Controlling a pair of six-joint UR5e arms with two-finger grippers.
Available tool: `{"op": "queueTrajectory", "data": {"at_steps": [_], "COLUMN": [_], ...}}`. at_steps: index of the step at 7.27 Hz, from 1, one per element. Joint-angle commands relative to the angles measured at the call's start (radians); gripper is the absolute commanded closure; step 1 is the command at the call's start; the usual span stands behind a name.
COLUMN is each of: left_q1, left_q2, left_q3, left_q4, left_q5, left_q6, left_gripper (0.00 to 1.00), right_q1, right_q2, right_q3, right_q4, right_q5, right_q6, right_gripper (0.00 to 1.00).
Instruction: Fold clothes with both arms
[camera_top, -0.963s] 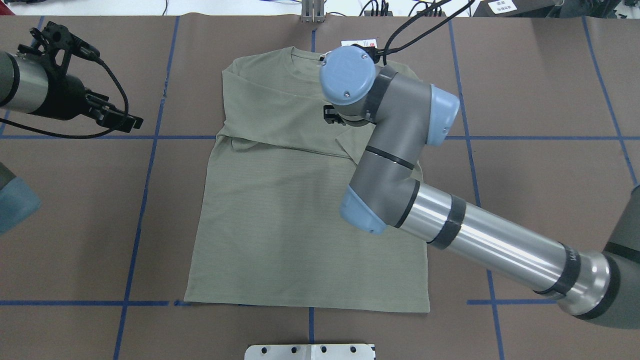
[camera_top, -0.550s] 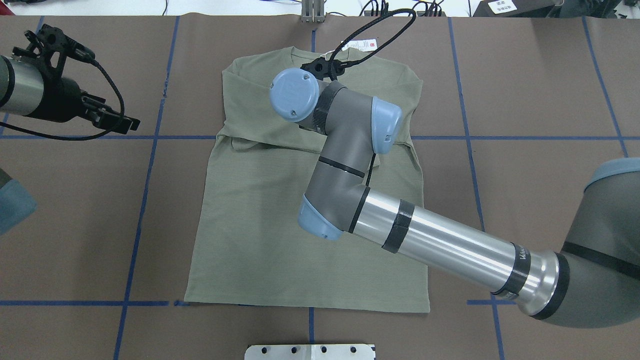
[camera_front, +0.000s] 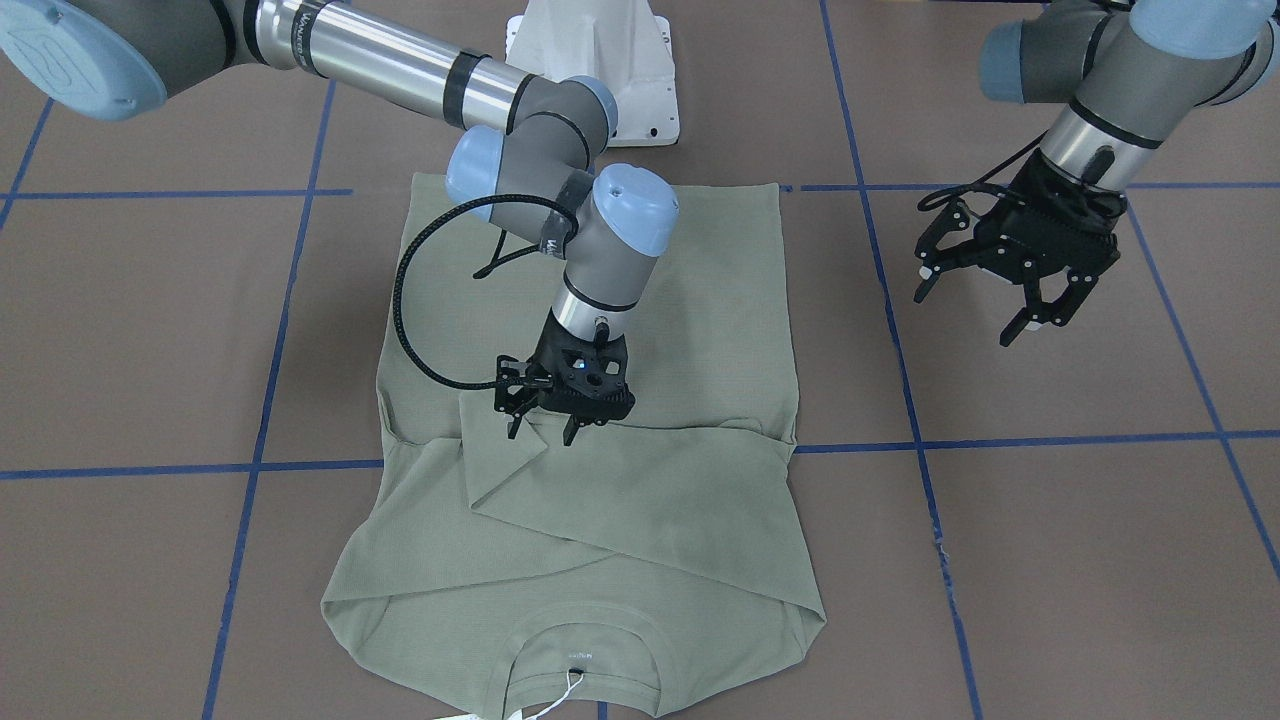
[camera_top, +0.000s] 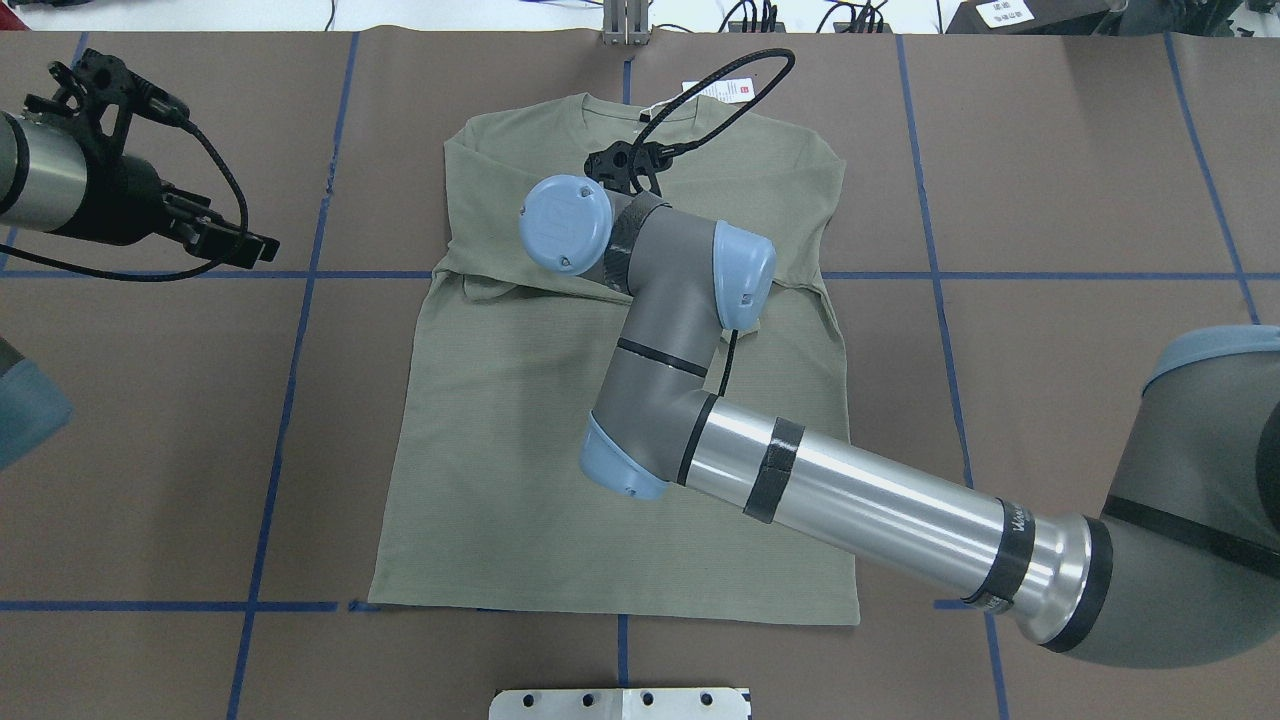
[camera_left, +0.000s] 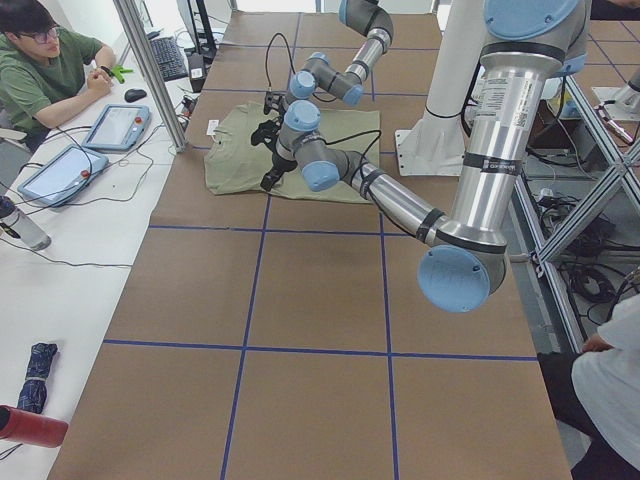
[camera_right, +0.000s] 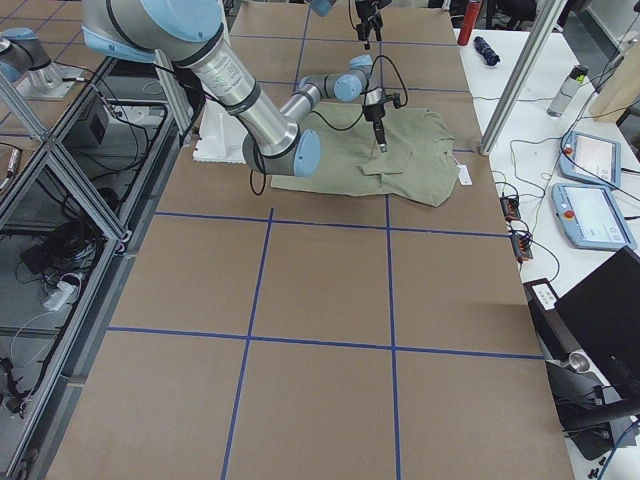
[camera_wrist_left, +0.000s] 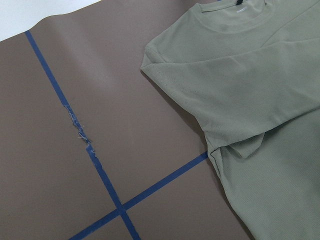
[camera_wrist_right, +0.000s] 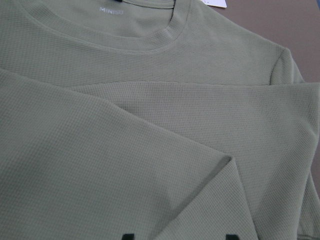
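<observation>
Shirt (camera_front: 650, 520) lies flat on the brown tabletop (camera_front: 1050, 520), centre frame, collar at the lower edge, both sleeves folded across the chest. Right hand (camera_front: 540, 432) is poised over the sleeve overlap, fingers spread (nothing between them). Left hand (camera_front: 965, 318), upper right, likewise spread, is well clear of the shirt.

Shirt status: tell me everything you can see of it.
The shirt is sage-green fine knit with a crew neck, lying flat on the brown table, hem toward the robot. Both long sleeves are folded across the chest, overlapping. MINISO is printed inside the neck; a white hang tag with a red mark lies beyond the collar. The right claw, open, hangs just over a sleeve end; contact unclear.
</observation>
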Motion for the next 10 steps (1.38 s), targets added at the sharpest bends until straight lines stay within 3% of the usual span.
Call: {"op": "queueTrajectory", "data": {"at_steps": [1,4,8,9,10], "left_q1": [0.0,0.0,0.0,0.002,0.002], "left_q2": [0.0,0.001,0.001,0.001,0.0], "left_q3": [0.0,0.001,0.002,0.005,0.003], "left_q4": [0.0,0.0,0.0,0.0,0.0], "left_q5": [-0.001,-0.001,-0.001,-0.001,-0.001], "left_q6": [0.001,0.001,0.001,0.001,0.001], "left_gripper": [0.0,0.0,0.0,0.0,0.0], "right_q1": [-0.008,-0.024,-0.024,-0.024,-0.024], "right_q2": [-0.005,-0.008,-0.021,-0.021,-0.021], "right_q3": [-0.033,-0.035,-0.035,-0.035,-0.033], "right_q4": [0.041,0.04,0.037,0.035,0.035], "right_q5": [-0.019,-0.047,-0.059,-0.059,-0.059], "right_q6": [-0.007,-0.027,-0.079,-0.091,-0.091], "right_gripper": [0.32,0.42,0.46,0.66,1.0]}}
